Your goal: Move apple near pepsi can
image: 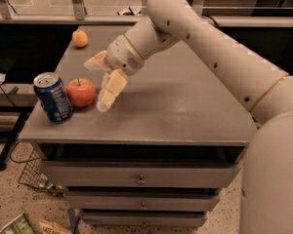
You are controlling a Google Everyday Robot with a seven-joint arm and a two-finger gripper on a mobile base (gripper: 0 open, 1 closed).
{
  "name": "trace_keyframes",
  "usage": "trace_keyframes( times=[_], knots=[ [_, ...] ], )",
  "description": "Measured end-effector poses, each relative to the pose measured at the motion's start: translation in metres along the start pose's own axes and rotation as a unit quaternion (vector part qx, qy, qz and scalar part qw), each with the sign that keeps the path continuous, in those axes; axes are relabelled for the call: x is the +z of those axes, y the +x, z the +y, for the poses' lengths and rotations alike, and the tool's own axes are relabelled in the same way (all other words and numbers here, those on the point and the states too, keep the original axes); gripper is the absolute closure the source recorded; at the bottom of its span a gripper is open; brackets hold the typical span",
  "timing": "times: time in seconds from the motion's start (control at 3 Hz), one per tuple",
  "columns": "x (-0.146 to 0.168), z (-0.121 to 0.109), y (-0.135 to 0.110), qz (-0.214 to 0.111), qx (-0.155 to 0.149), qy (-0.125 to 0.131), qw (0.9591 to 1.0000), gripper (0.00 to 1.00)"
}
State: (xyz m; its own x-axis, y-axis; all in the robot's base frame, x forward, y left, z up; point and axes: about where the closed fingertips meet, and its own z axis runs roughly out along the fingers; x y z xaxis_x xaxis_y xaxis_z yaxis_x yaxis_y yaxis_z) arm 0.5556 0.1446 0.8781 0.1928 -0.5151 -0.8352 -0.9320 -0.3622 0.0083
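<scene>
The red-orange apple [81,92] stands on the grey table [185,116] near its front left corner, right beside the blue pepsi can [52,97], touching it or nearly so. The can stands upright at the table's left edge. My gripper [95,85] is open and empty just to the right of the apple and slightly above it. One finger [96,62] points left above the apple, and the other [110,89] points down toward the table. The fingers are clear of the apple.
A small plain orange fruit [79,38] lies at the table's back left corner. The table is a cabinet with drawers [140,180] in front. A wire basket [31,177] and packets [19,224] lie on the floor at the lower left. A railing runs behind the table.
</scene>
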Motion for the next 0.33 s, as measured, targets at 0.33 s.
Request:
trace_keyframes(
  times=[0.33],
  knots=[
    [-0.0513,0.0447,-0.0015,0.021,0.032,0.074,0.9965,0.0]
  ],
)
